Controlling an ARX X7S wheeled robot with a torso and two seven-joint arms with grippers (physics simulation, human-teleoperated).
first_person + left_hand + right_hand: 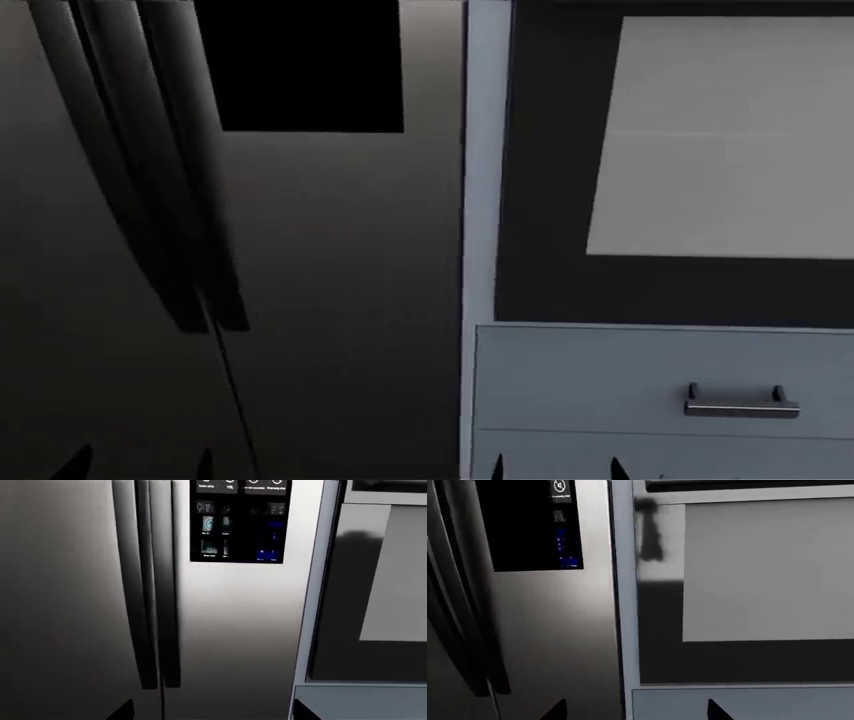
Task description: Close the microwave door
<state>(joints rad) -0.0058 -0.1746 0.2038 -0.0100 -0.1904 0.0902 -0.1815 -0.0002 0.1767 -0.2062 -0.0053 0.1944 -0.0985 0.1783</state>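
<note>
Brushed-steel fridge (334, 300) doors, long bar handles (160, 200); flat grey drawer (667, 380).

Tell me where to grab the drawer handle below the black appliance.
Grip the handle at the middle of its horizontal bar, between the two posts. Come straight at the drawer front, jaws set one above and one below the bar. The bar stands off the face on those posts, so there is likely a gap behind it to close into.

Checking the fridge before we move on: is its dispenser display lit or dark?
Lit. In the left wrist view, the display panel on the fridge door shows pale icons and blue marks; the head view renders it black.
</note>
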